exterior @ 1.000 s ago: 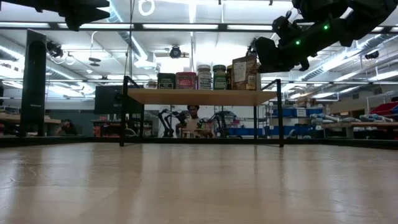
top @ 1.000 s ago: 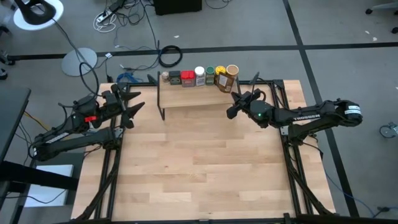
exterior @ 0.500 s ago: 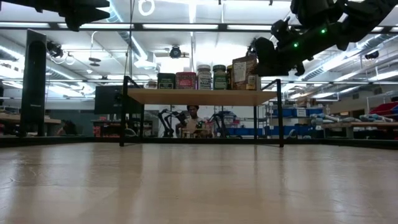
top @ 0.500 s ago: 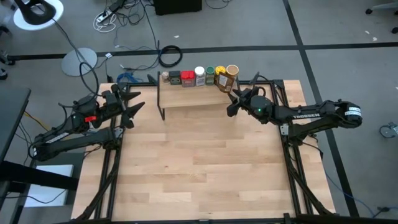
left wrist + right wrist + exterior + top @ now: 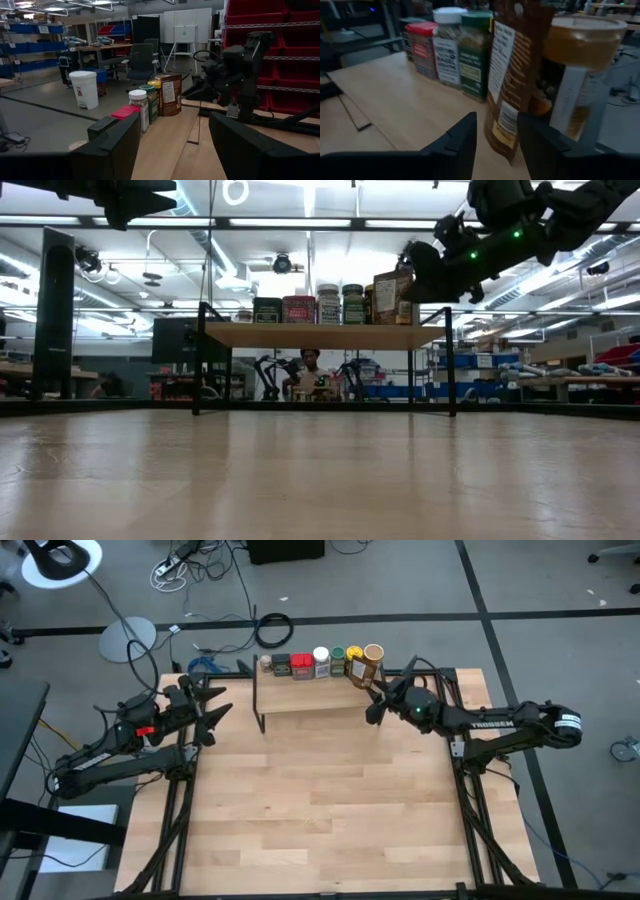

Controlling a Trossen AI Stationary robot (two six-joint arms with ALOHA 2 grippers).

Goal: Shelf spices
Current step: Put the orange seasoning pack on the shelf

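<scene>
The shelf [image 5: 310,697], a light board on thin black legs [image 5: 197,370], stands at the table's far edge. The spices stand in a row along its far side: a tan-capped jar [image 5: 265,662], dark tin [image 5: 282,664], red tin [image 5: 302,666], white-lidded jar [image 5: 321,661], green jar [image 5: 338,660], yellow-lidded jar [image 5: 580,75] and brown canister [image 5: 363,672]. My right gripper [image 5: 374,703] hovers open just near of the canister [image 5: 512,75], at the shelf's right end. My left gripper [image 5: 207,705] waits open over the table's far left corner.
The bare wooden tabletop [image 5: 320,800] stretches near of the shelf. Black frame rails [image 5: 470,810] run along both table sides. Cables [image 5: 272,632] and a lamp base [image 5: 128,638] lie on the floor beyond. A person [image 5: 312,372] shows in the room behind the shelf.
My right gripper has swung a little toward the table's far edge, closer to the shelf's right end and the brown canister, turning slightly as it went. The spices and the shelf stand as before.
</scene>
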